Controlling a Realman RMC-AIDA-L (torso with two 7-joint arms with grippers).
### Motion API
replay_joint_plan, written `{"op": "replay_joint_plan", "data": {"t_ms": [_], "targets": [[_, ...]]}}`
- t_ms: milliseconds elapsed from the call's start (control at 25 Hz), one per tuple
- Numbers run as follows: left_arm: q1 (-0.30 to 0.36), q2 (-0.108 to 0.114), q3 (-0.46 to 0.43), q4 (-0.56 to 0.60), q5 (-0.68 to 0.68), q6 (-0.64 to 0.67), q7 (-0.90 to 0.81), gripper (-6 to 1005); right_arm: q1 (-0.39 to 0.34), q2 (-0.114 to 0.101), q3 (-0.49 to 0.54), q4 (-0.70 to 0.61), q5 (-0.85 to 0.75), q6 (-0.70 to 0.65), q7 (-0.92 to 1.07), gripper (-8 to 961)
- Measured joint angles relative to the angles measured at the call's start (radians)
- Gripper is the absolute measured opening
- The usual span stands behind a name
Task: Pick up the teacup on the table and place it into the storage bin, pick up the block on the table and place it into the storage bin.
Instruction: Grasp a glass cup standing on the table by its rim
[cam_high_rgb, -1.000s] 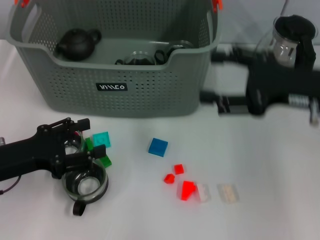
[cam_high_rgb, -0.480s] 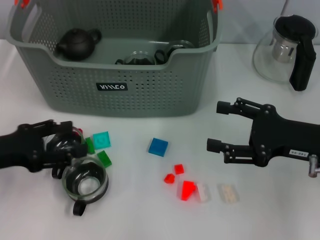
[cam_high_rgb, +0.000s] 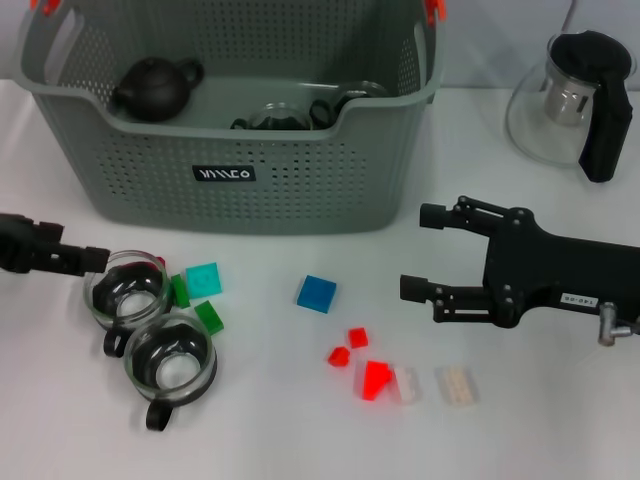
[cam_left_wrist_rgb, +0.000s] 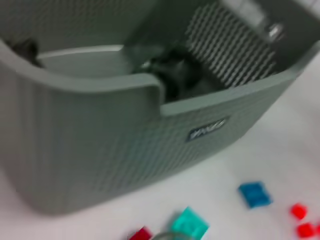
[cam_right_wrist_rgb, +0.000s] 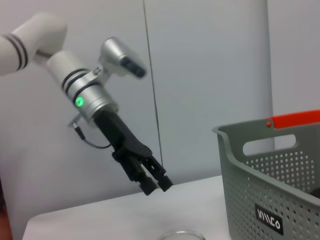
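We note the left gripper (cam_high_rgb: 95, 258) has backed off empty, fingers wide apart, leaving both teacups (cam_high_rgb: 127, 293) at the table's left edge. Right gripper (cam_high_rgb: 412, 252), wide, has descended beside the blue block (cam_high_rgb: 316, 294), before the storage bin (cam_high_rgb: 240, 190).

Left arm's tool (cam_right_wrist_rgb: 154, 183) hangs near storage bin (cam_right_wrist_rgb: 280, 170)
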Motion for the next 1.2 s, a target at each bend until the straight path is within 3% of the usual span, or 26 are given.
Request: {"op": "replay_joint_plan", "data": {"t_ms": [160, 280, 560, 1080, 1200], "targets": [[-0.077, 0.003, 0.138, 0.016, 0.165, -0.037, -0.094, 873, 0.017, 0.000, -0.001, 0.013, 0.000, 0.009, 0.005, 927], [-0.107, -0.010, 0.243, 0.000, 0.268, -0.117, -0.130, 873, 0.023, -0.001, 0.000, 0.023, 0.000, 0.019, 0.005, 928], [-0.078, -0.042, 0.456, -0.040, 0.329, -0.289, -0.160, 872, 0.023, 0.000, 0.000, 0.024, 0.001, 0.022, 0.005, 928], [-0.064, -0.048, 0.544, -0.192, 0.330, -0.435, -0.156, 871, 0.023, -0.004, 0.000, 0.039, 0.000, 0.016, 0.005, 928], [-0.068, -0.046, 0.543, -0.200, 0.331, -0.453, -0.168, 818, 0.024, -0.005, 0.000, 0.039, 0.000, 0.012, 0.005, 928]]}}
